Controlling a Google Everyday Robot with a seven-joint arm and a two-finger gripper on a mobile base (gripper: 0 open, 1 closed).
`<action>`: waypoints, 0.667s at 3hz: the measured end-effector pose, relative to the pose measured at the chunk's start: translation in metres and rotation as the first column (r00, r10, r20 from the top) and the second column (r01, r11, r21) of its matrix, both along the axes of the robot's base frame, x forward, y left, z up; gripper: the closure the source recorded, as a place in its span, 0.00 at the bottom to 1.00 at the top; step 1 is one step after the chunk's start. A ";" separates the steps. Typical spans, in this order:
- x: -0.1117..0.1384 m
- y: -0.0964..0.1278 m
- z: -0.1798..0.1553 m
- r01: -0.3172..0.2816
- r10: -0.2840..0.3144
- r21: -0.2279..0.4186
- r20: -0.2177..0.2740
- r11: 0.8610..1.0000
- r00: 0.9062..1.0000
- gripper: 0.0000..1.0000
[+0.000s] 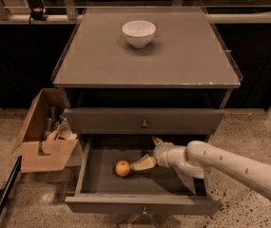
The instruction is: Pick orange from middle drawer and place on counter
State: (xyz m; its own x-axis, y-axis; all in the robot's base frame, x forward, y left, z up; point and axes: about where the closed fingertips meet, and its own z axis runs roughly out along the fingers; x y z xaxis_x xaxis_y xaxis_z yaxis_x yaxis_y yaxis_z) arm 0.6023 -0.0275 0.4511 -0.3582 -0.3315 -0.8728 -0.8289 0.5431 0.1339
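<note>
Scene: a grey-brown cabinet seen from the near side and above, standing on a speckled stone floor (254, 132).
Orange: the orange (122, 168) lies on the bottom of the open middle drawer (101, 148), left of centre and towards the near side.
Middle drawer: pulled well out towards the viewer; its flat front panel runs along the near edge.
Gripper: the gripper (143, 152) is inside the drawer, just right of the fruit, and points left towards it.
Fingers: spread apart and holding nothing. The lower finger (143, 163) reaches to the fruit's right side, its tip just beside the skin; contact cannot be told. The other finger (156, 140) angles up and away towards the far side.
Arm: a pale arm (230, 164) enters from the lower right and crosses the drawer's right portion.
Counter: the counter (182, 61) carries a white bowl (139, 33) at its far middle, well apart from the fruit below.
Upper drawer: the upper drawer front (182, 120) is closed, with its knob (145, 124) at centre.
Left side: an open cardboard box (49, 153) of odds and ends sits on the floor against the cabinet.
</note>
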 end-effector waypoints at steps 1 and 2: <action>-0.004 0.008 -0.010 0.002 -0.002 0.018 -0.022 1.000 1.000 0.00; -0.007 0.013 -0.028 0.038 -0.036 0.045 -0.041 0.998 0.999 0.00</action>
